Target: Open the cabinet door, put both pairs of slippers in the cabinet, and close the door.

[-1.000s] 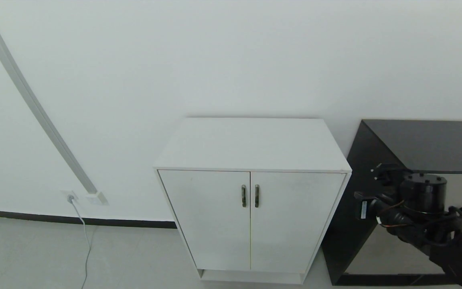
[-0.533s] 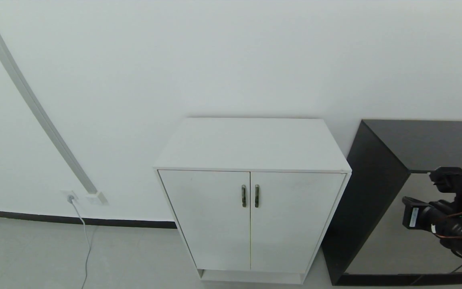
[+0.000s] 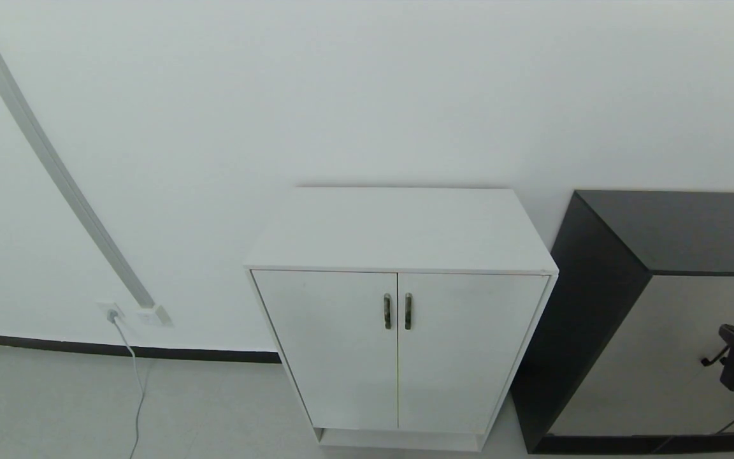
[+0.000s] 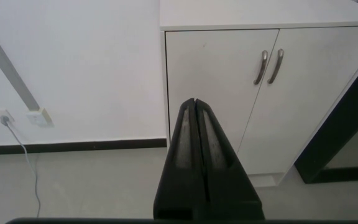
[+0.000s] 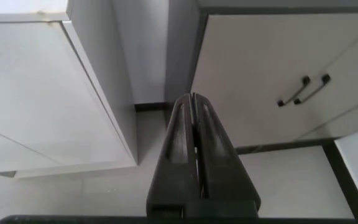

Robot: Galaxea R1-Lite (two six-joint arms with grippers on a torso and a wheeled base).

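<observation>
Left end effector (image 4: 195, 102), right end effector (image 5: 192, 97) pressed together; closed cabinet (image 3: 329, 344) beside black unit (image 3: 596, 287).

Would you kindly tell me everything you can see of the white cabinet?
The white cabinet is a plain box with a matt, laminate-looking finish and flat top. Its two doors are shut, meeting at a centre seam flanked by two vertical metal handles. It stands upright on the floor, back to the wall, beside a black cabinet.
</observation>
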